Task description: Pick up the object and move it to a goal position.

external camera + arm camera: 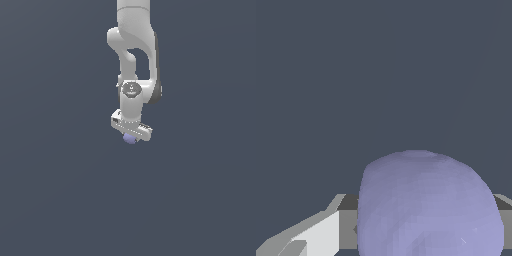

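Background: plain grey-blue field is filling both views; no table edge, marker or goal spot is showing, so where the ball must go cannot be told.
Arm (pixel 134 55): white arm is hanging down from the top centre of the exterior view, wrist pointing downward, likely so the gripper is meeting the ball from above.
Gripper (pixel 131 134): white gripper is sitting just below the frame's middle, tilted, its bar sloping down toward the exterior view's right.
Jaws: they are set wide apart with the ball between them, a grey finger (pixel 346 222) pressing against its side in the wrist view; the other side is hidden.
Ball (pixel 130 139): lavender-blue ball (pixel 428 205) is peeking out beneath the gripper, just below centre, and is filling the wrist view's lower right.
Stage: judging by this, the ball is being held for carrying.
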Available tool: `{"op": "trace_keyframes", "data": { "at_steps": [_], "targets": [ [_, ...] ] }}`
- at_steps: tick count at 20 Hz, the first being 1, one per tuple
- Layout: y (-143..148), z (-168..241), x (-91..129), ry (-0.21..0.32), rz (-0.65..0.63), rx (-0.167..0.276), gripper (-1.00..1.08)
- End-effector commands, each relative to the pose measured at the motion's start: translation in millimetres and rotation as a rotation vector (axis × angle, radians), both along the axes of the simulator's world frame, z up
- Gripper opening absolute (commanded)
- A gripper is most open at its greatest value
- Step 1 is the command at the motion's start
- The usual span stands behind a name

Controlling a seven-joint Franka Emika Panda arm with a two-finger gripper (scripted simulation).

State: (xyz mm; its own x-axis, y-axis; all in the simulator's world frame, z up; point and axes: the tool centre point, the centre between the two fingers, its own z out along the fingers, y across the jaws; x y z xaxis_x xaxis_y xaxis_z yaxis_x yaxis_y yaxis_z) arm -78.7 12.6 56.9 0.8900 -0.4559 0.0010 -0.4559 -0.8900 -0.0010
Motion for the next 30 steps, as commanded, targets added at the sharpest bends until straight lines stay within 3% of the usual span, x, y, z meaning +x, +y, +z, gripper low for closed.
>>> {"op": "trace_keyframes", "data": {
  "at_steps": [1, 17, 30],
  "targets": [
    [-9.0, 8.9, 10.2, -0.001, -0.001, 0.000, -1.00],
    [-77.8, 76.0, 95.8, 0.001, 0.000, -0.001, -1.00],
    [-92.8, 90.8, 117.6, 0.001, 0.000, -0.001, -1.00]
  ]
}}
